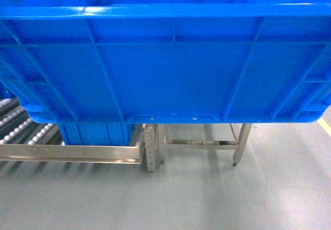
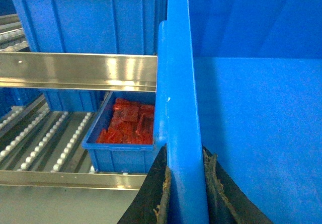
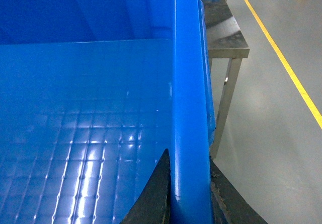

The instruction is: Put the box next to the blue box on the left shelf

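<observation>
I see a smooth grey-green floor [image 1: 207, 199] with soft glare. A yellow line [image 3: 282, 58] is painted across it on the right. A stainless steel counter [image 3: 226, 38] stands on thin legs, its crossbar [image 1: 204, 143] catching overhead light.

Head cam faces fwd/down, box [image 1: 170, 70] wall v. close; both wrist cams look along its rims.

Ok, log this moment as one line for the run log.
phase: carrying | box: held off floor, empty | left tool: clamped on rim | right tool: clamped on rim | shelf: ahead-left, not yet reached
</observation>
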